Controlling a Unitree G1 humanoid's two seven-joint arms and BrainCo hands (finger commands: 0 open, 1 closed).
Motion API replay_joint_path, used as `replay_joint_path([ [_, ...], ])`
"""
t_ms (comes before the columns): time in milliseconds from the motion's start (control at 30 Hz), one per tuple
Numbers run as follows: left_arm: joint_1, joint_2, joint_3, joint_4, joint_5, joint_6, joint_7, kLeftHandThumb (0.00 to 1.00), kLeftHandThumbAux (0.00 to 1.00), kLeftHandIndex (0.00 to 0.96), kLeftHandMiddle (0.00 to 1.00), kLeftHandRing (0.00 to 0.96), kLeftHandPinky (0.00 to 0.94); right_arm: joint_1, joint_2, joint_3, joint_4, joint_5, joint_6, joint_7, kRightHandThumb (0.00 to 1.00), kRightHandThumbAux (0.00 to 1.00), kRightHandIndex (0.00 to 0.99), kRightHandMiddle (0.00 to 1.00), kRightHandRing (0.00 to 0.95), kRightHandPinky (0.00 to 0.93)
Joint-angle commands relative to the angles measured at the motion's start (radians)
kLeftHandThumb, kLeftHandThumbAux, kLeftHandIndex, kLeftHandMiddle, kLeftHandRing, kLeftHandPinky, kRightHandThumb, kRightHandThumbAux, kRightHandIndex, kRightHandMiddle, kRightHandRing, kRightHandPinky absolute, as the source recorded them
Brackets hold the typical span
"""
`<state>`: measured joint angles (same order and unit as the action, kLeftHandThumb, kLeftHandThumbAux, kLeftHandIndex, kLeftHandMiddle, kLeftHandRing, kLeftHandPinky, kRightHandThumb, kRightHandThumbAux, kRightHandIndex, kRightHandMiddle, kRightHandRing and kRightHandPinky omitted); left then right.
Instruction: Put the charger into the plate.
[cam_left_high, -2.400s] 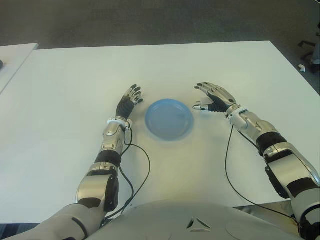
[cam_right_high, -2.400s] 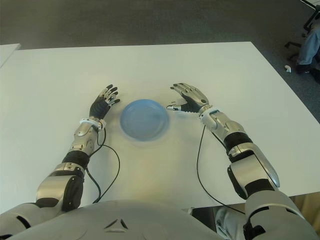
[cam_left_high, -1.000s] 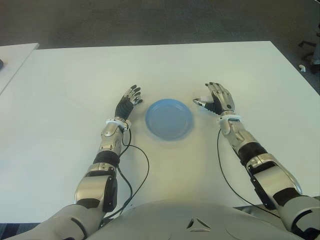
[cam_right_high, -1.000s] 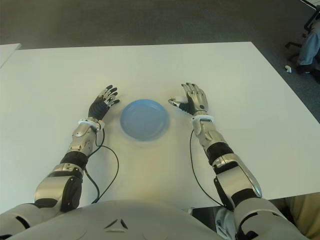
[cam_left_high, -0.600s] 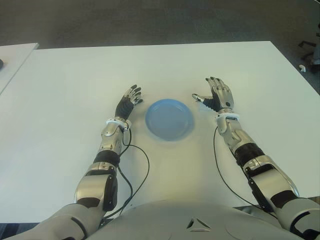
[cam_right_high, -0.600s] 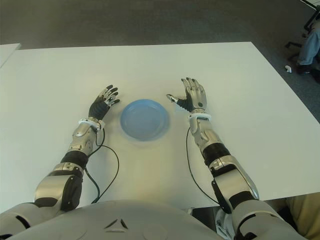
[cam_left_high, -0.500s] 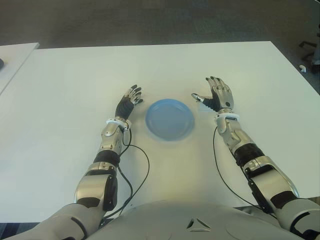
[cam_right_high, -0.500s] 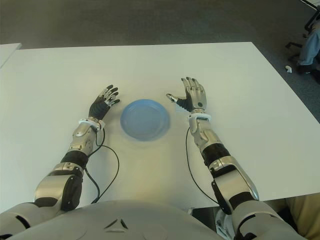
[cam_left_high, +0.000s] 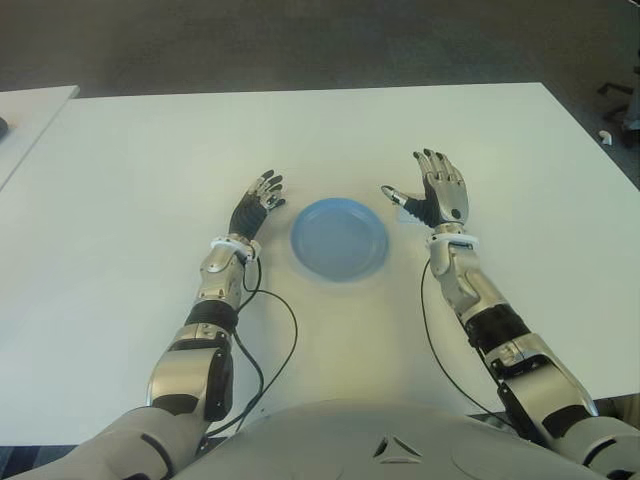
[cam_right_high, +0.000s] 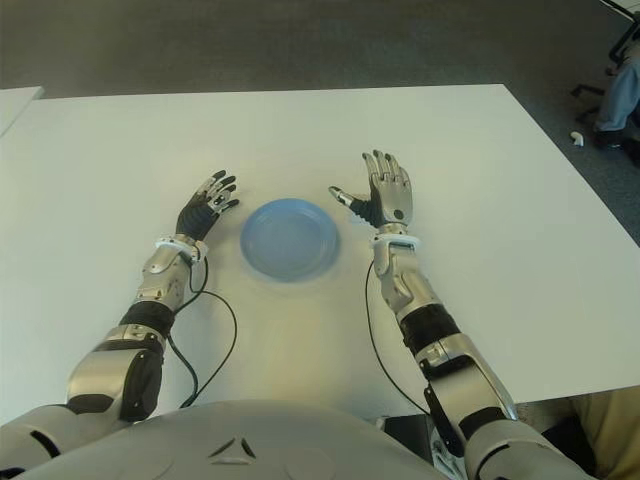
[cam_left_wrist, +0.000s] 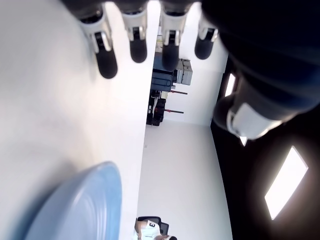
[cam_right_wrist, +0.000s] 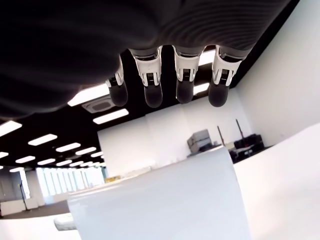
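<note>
A blue plate (cam_left_high: 339, 238) lies on the white table (cam_left_high: 150, 150) between my hands, with nothing in it. My right hand (cam_left_high: 440, 195) is just right of the plate, with its four fingers stretched out away from me. The white charger (cam_left_high: 408, 207) sits at its thumb side, held against the palm by the thumb. In the right wrist view the charger (cam_right_wrist: 155, 200) fills the lower part as a white block below the fingertips (cam_right_wrist: 152, 95). My left hand (cam_left_high: 258, 203) shows left of the plate, fingers straight and holding nothing; its wrist view shows the plate (cam_left_wrist: 85, 205) edge.
Black cables (cam_left_high: 280, 340) run from both wrists back along the table toward my body. A second white table (cam_left_high: 25, 110) stands at the far left. A chair base (cam_left_high: 615, 95) and a person's leg (cam_right_high: 622, 85) show beyond the table's right edge.
My right forearm has swung in toward my body. The right hand turned from reaching sideways to pointing away from me, carrying the charger. The left hand and plate have not moved.
</note>
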<state>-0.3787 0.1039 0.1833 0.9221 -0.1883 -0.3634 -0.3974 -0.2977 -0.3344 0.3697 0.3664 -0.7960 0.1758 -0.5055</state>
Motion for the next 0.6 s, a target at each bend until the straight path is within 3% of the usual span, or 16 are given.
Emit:
replay_joint_path([
  [33, 0.017, 0.006, 0.001, 0.032, -0.003, 0.035, -0.013, 0.0, 0.614, 0.031, 0.114, 0.081, 0.032, 0.067, 0.025, -0.004, -0.07, -0.015, 0.056, 0.024, 0.341, 0.129, 0.0, 0.0, 0.0, 0.0],
  [333, 0.018, 0.007, 0.001, 0.03, -0.003, 0.036, -0.014, 0.0, 0.624, 0.03, 0.12, 0.086, 0.042, 0.155, 0.103, 0.026, -0.166, -0.072, 0.184, 0.047, 0.351, 0.129, 0.0, 0.0, 0.0, 0.0],
  [600, 0.017, 0.008, 0.0, 0.031, -0.006, 0.037, -0.014, 0.0, 0.63, 0.035, 0.127, 0.093, 0.049, 0.182, 0.17, 0.025, -0.208, -0.117, 0.298, 0.057, 0.357, 0.142, 0.0, 0.0, 0.0, 0.0],
])
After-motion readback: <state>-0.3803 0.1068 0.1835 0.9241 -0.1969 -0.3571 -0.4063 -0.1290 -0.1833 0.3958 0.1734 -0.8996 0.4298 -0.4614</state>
